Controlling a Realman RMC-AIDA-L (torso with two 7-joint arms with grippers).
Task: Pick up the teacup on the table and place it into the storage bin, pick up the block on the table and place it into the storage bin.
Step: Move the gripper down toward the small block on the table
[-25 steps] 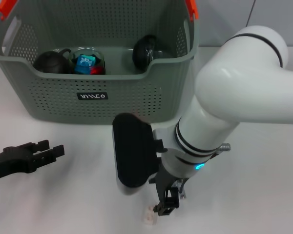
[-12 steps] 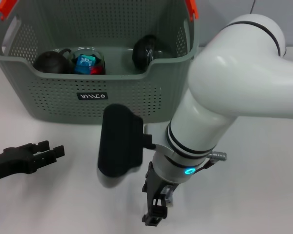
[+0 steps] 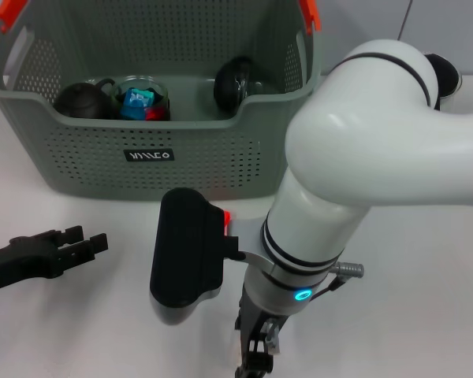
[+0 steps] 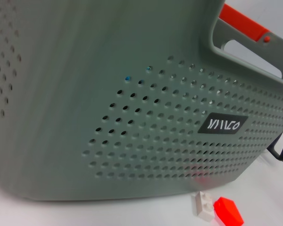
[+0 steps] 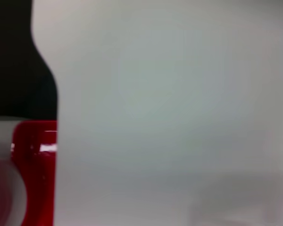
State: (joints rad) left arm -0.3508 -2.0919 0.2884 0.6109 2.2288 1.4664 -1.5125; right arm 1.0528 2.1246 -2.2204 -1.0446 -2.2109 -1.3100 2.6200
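Observation:
The grey perforated storage bin [image 3: 79, 161] stands at the back of the table, and its wall and black label fill the left wrist view [image 4: 132, 94]. Inside it, on the right, lies a dark round teacup [image 3: 236, 83]. On the table in front of the bin lie a red block [image 4: 228, 213] and a small white block [image 4: 203, 206]. In the head view only a sliver of the red block [image 3: 227, 218] shows behind my right wrist. My right gripper [image 3: 256, 364] hangs low at the near edge. My left gripper [image 3: 80, 242] rests open at the left, holding nothing.
The bin also holds a dark teapot [image 3: 83, 101] and a glass cup [image 3: 142, 98] with blue and red pieces in it. My bulky white right arm [image 3: 363, 157] covers the table's middle and right. Bare white tabletop [image 3: 102, 323] lies at the front left.
My right arm has swung left and lower, taking its gripper down to the near edge. The small white block seen beside it earlier is now hidden. The left gripper has barely moved.

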